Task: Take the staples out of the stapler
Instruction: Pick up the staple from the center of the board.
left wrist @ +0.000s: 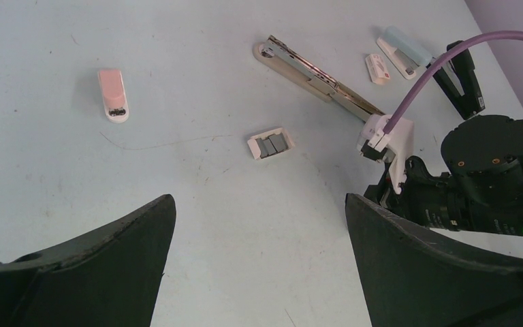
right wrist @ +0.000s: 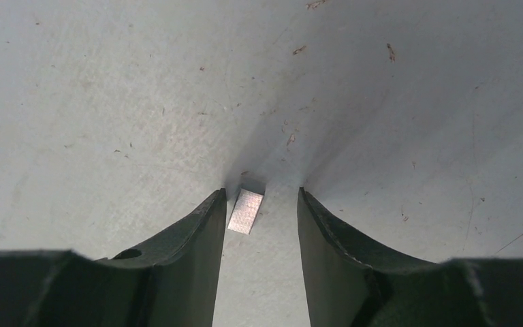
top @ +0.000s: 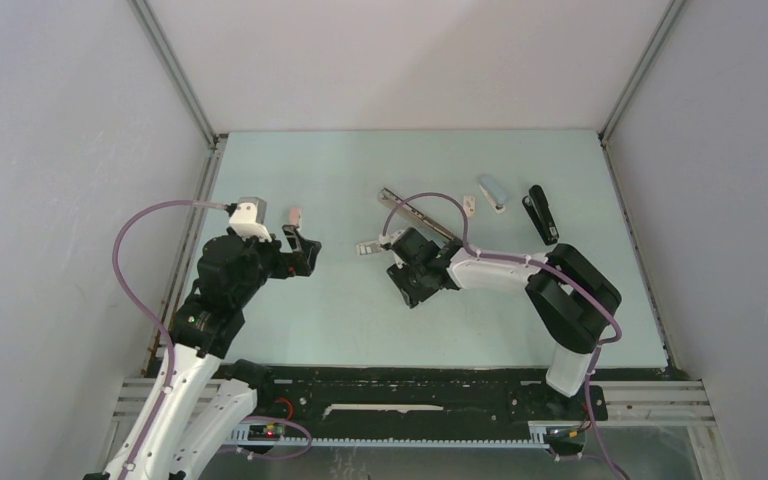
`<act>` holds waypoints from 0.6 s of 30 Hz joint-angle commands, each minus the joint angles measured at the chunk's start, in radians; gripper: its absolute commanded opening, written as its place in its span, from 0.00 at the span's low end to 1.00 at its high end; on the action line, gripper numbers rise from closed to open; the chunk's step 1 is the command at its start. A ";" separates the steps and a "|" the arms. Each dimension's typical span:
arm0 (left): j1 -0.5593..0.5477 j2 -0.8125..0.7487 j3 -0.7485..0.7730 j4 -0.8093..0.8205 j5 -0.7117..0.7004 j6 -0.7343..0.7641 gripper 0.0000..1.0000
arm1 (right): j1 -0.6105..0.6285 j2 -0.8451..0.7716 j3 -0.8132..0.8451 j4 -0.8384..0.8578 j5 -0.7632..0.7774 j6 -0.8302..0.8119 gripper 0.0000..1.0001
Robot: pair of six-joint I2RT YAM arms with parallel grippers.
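Pick-up of a loose strip, by the look of it, with the grip not yet made. Lying flat on the table near its middle, a little toward the near edge from the opened long stapler: one short strip of staples, hidden under the arm in the top view and plain only in the right wrist view. Straddled there by the right tool, set low over the surface, jaws narrow but not clamped. Just beside the left-hand finger in that view, impossible to say whether touching; bare table between the strip and the other finger. Long axis running away from the wrist camera, nearly along the fingers and slightly tilted, so a pinch across the short width. Probably enough to close further and let the fingers centre it; thin and flat, so likely to slip or tip if pinched too high.

Over toward the left edge, the left tool: jaws spread wide, nothing between them, held above the table and well apart from the strip. Right arm plainly the nearer. Also in view from there: a small white box with grey strips inside, a pink stapler, a blue stapler and a black stapler toward the far right corner.
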 commanded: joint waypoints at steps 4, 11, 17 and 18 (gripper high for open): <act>0.009 -0.016 -0.025 0.037 0.010 -0.005 1.00 | 0.037 0.013 0.026 -0.013 0.036 -0.001 0.48; 0.009 -0.020 -0.025 0.037 0.011 -0.005 1.00 | 0.039 0.022 0.027 -0.014 0.046 -0.012 0.41; 0.009 -0.021 -0.025 0.037 0.009 -0.005 1.00 | 0.037 0.028 0.026 -0.010 0.056 -0.029 0.34; 0.009 -0.022 -0.025 0.037 0.010 -0.004 1.00 | 0.037 0.029 0.026 -0.010 0.053 -0.030 0.33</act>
